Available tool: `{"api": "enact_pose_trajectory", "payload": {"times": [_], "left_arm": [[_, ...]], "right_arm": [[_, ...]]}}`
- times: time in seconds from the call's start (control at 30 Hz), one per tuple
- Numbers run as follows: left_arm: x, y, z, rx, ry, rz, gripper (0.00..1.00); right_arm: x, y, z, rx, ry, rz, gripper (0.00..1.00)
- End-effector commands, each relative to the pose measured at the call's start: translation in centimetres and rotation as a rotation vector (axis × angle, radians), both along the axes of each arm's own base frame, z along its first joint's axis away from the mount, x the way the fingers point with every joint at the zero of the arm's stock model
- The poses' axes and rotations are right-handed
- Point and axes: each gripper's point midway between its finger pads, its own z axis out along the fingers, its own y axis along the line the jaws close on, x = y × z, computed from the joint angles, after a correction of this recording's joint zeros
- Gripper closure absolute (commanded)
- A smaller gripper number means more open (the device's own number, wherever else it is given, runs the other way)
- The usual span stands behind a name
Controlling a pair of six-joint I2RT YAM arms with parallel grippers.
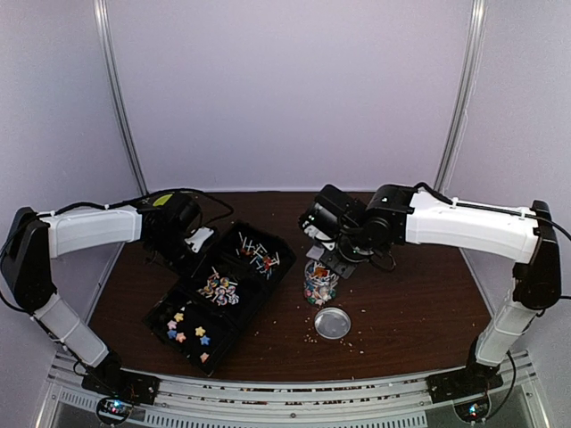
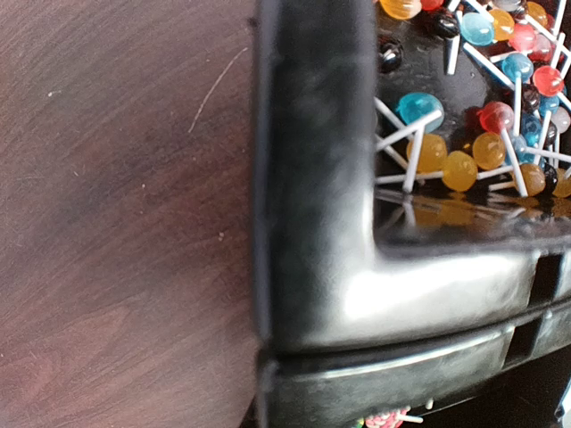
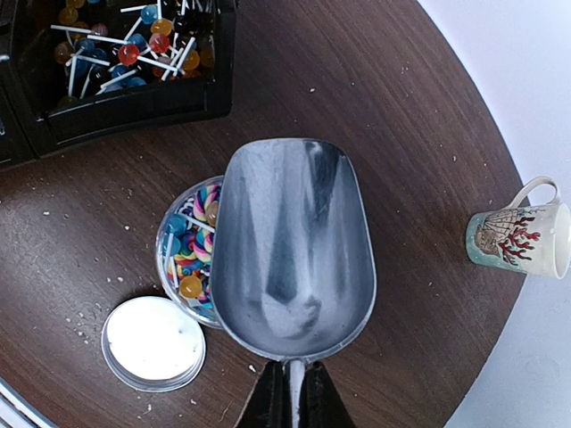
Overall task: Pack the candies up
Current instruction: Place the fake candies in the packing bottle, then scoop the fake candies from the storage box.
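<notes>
The right gripper [image 3: 290,403] is clamping closed on the handle of an empty scoop [image 3: 294,241] over the jar [image 1: 320,283] — the candies [image 3: 189,254] are already filling it. The lid [image 3: 153,344] is lying beside, not yet on. The left gripper [image 1: 196,239] is resting closed at the tray [image 2: 308,178].

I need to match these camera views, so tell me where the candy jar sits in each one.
Top external: the jar stands mid-table, right of the black tray.
Left wrist: not in it.
Right wrist: jar left of centre, half hidden under the metal scoop.
Shared landmark: the lollipops in the tray's end compartment.
</notes>
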Motion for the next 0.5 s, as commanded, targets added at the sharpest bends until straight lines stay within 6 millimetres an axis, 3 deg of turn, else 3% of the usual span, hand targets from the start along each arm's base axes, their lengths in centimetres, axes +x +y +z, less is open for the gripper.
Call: {"api": "enact_pose_trajectory", "payload": {"times": [0.0, 0.23, 0.47], "left_arm": [[1.7, -1.3, 3.5, -0.096, -0.096, 0.004, 1.0], [1.7, -1.2, 3.3, -0.09, -0.093, 0.005, 1.0], [1.7, -1.2, 3.3, -0.089, -0.092, 0.005, 1.0]], "right_arm": [[-1.0, -0.7, 1.5, 0.048, 0.022, 0.0, 1.0], [-2.1, -1.9, -0.2, -0.01, 0.075, 0.006, 1.0], [-3.4, -2.8, -0.1, -0.032, 0.095, 0.02, 1.0]]}}
